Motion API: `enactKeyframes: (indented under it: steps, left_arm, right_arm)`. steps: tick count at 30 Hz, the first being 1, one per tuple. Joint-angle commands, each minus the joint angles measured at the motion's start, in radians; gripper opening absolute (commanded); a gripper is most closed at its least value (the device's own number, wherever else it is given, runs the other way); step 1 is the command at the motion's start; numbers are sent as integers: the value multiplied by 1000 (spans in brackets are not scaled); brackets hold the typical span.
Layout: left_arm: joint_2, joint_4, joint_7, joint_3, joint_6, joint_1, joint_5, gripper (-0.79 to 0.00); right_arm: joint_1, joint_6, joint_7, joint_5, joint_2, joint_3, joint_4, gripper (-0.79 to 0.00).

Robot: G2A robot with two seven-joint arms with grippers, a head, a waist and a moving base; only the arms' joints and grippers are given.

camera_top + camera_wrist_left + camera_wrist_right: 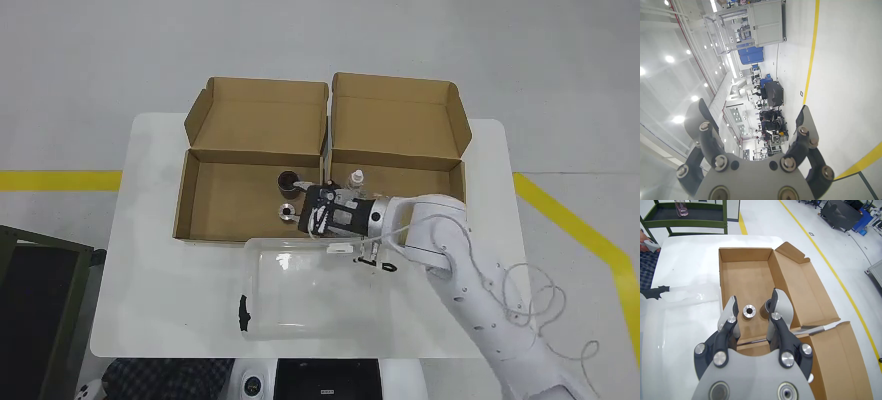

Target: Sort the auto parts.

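Top view: Two open boxes are recorded at upper centre of the frame. In the left box (225, 205), a silver part (287, 211) and a dark part (288, 182) are seen near its right wall. A small pale part (356, 180) lies in the right box (420, 180). The clear bin (300, 300) below appears nearly emptied, so sorting is judged well advanced. The right gripper (308, 212) is held over the left box, beside the silver part.

Left wrist view: The left gripper (753, 115) is seen spread and empty, pointed at the room.

Right wrist view: The right gripper's jaws are apart with nothing held. The silver part is seen between them, lower down on the box floor. The dark part, just beside one finger, is judged a possible obstruction.
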Motion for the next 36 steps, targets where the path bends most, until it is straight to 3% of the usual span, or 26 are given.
enactKeyframes:
  steps: [1,14,17,25,29,36]
  left_arm:
    - [0,0,0,0,0,0,0,0]
    - [0,0,0,0,0,0,0,0]
    - [0,0,0,0,0,0,0,0]
    - [0,0,0,0,0,0,0,0]
    - [0,0,0,0,0,0,0,0]
    - [0,0,0,0,0,0,0,0]
  right_arm:
    - [-65,-1,-31,-15,14,66,-40,-443]
    - [-343,-31,-233,-75,74,401,-155,-400]
    - [-394,-33,-279,-85,83,462,-157,-317]
    - [-512,-33,-394,-88,101,599,-146,-209]
    - [-561,-35,-446,-95,108,654,-145,0]
    - [-634,-23,-518,-101,116,723,-145,0]
